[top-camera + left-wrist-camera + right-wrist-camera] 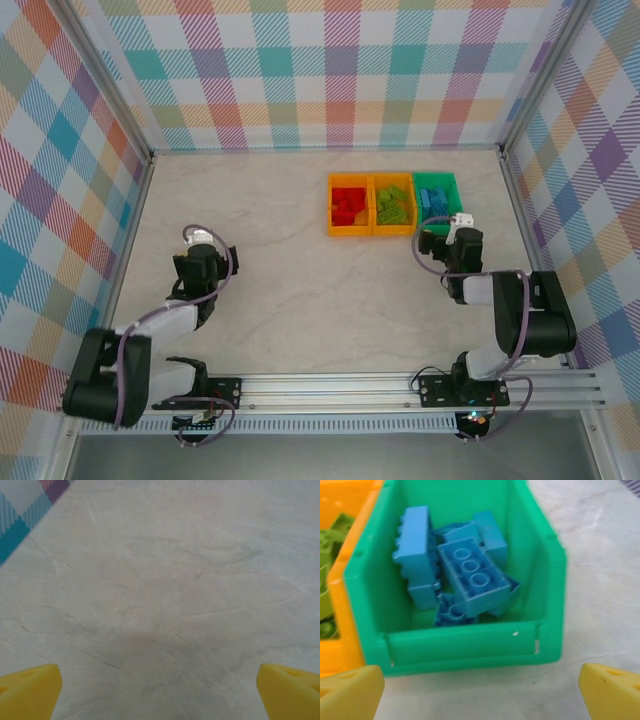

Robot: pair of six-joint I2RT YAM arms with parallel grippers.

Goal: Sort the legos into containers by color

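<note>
Three bins stand in a row at the back right. An orange bin (331, 205) holds red legos (348, 203), a second orange bin (392, 231) holds lime green legos (392, 203), and a green bin (437, 177) holds light blue legos (434, 200). My right gripper (447, 230) hovers open just in front of the green bin (465, 647), nothing between its yellow fingertips (350, 692). Several blue bricks (470, 575) lie piled inside. My left gripper (198, 240) is open over bare table at the left, with yellow fingertips (30, 690) wide apart.
The neighbouring orange bin's wall (340, 580) with lime bricks (327, 540) sits at the left edge of the right wrist view. Checked walls (320, 70) enclose the marbled table (300, 290) on three sides. A metal rail (400, 385) runs along the near edge.
</note>
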